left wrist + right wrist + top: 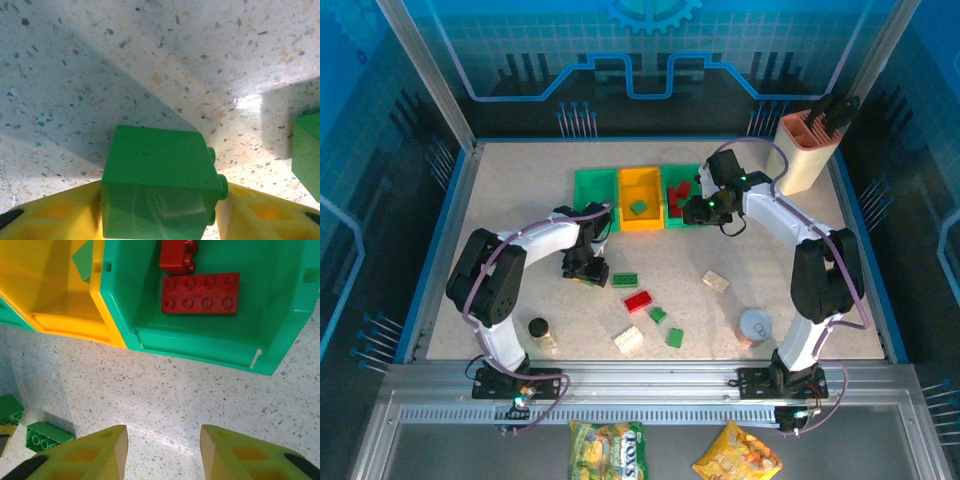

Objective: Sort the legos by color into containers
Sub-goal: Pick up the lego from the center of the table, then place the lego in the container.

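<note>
Closest to me, along the near edge of the worktop [500, 210], a little black-capped jar [538, 328] stands at the left by the left arm's base. A round tin can [755, 327] stands at the right by the right arm's base. Between them lie a cream lego [628, 341] and a small green lego [674, 337], apart from each other. A bit farther in, toward the middle, I see a red lego [638, 300] with a second small green piece [658, 314] just beside it, and another cream lego [716, 281] alone more to the right. The left gripper [585, 270] is down at the middle-left of the worktop and its yellow fingers [50, 220] are closing on a green block [155, 175]; I cannot tell if the block touches the surface. A flat green lego [624, 279] lies just beside it on the right, so that side is tight, while the worktop toward the left edge is open. Farther, toward the far edge, three bins stand in a row, wall against wall: a green bin [595, 195], an orange-yellow bin [645, 180] with one green brick [82, 260] inside, and a second green bin [280, 315] that holds three red legos [200, 292]. The right gripper [698, 210] hangs just before the near wall of this last bin, its fingers [85, 455] spread apart with nothing between them and bare worktop under them. In the far right corner stands a tall beige holder [807, 150], well apart from the bins.
</note>
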Tool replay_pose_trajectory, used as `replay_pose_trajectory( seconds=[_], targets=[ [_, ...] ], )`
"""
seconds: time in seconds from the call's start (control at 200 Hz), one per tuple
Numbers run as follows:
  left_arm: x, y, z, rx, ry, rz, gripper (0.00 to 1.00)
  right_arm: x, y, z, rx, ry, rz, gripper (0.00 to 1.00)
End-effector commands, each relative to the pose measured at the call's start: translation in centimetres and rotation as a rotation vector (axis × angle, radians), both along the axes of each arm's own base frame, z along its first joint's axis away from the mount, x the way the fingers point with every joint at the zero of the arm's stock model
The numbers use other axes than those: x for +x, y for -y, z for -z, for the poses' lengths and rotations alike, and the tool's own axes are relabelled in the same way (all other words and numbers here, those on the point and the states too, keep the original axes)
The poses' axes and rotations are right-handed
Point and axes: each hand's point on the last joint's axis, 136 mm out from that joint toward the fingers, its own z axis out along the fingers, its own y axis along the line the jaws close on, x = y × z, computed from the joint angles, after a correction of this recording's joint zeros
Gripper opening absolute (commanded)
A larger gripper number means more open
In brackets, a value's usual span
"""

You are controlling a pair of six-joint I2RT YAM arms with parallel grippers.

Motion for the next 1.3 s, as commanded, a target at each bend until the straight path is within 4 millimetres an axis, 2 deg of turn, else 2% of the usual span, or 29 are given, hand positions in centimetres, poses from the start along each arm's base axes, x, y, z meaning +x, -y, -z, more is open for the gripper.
replay_pose_trajectory(
  seconds=[0.0, 0.34, 0.67, 1.005, 1.296],
  targets=[
    [-0.7, 0.4, -0.4, -0.02, -0.008, -0.015, 0.55, -1.1, -0.2, -1.0, -0.005, 0.004, -0.006, 0.43],
    [-0.2, 0.5, -1.4, -0.03, 0.025, -0.019, 0.46, -1.4, 0.0, -1.3, -0.012, 0.008, -0.007, 0.43],
    [1.7, 1.7, -4.1, -0.081, 0.102, -0.039, 0.44, -1.7, 0.4, -1.8, -0.03, 0.021, -0.006, 0.43],
    [6.0, 3.7, -7.6, -0.127, 0.198, -0.069, 0.44, -2.3, 1.5, -2.4, -0.078, 0.04, -0.006, 0.43],
    [11.3, 7.6, -10.6, -0.257, 0.302, -0.095, 0.43, -3.1, 2.8, -3.3, -0.089, 0.05, 0.009, 0.43]
  ],
)
